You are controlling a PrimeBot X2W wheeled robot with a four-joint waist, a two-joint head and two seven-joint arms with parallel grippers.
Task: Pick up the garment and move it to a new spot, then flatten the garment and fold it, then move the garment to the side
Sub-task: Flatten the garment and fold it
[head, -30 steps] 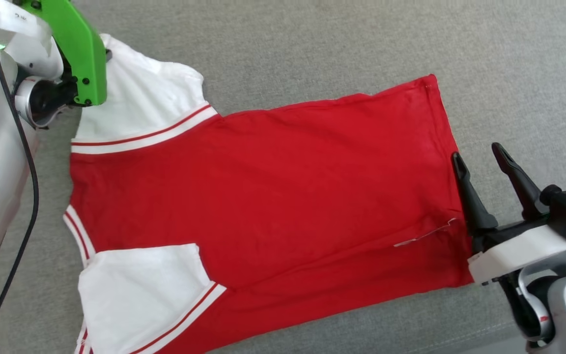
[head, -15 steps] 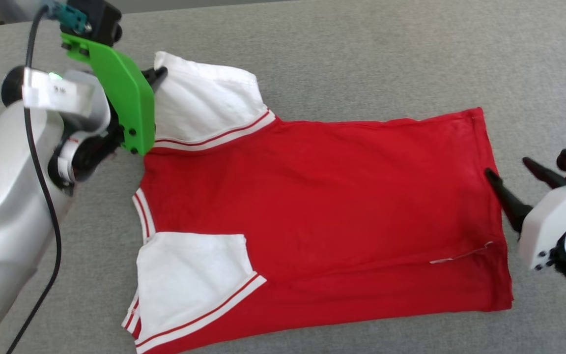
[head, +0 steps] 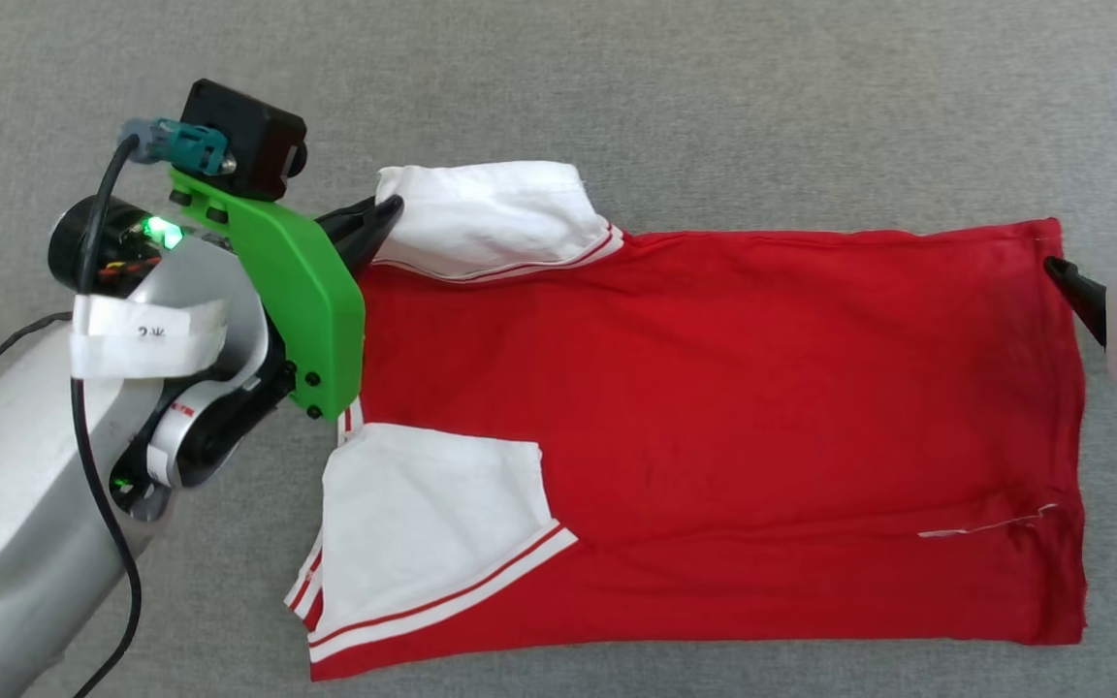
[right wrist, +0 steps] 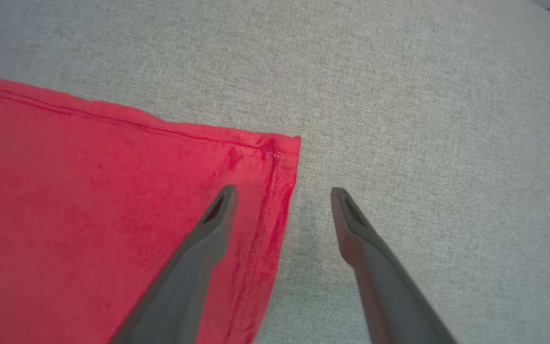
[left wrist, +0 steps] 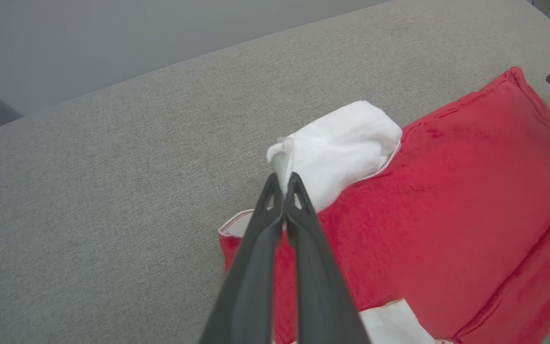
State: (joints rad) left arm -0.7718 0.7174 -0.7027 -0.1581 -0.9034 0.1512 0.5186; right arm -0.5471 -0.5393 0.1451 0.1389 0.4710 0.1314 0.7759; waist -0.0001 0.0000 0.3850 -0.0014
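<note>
Head view shows us the garment (head: 714, 417) flat; our left hand (head: 386, 211) clamps a white sleeve (head: 491, 218), our right hand (right wrist: 283, 191) gapes astride the hem (right wrist: 275, 157); folding, we judge, is not yet done.

At frame centre, the left gripper (left wrist: 283, 184) is clamped on the white sleeve (left wrist: 346, 143) of the garment (left wrist: 447, 205), which lies on the grey fabric surface (left wrist: 112, 191) at right.
</note>
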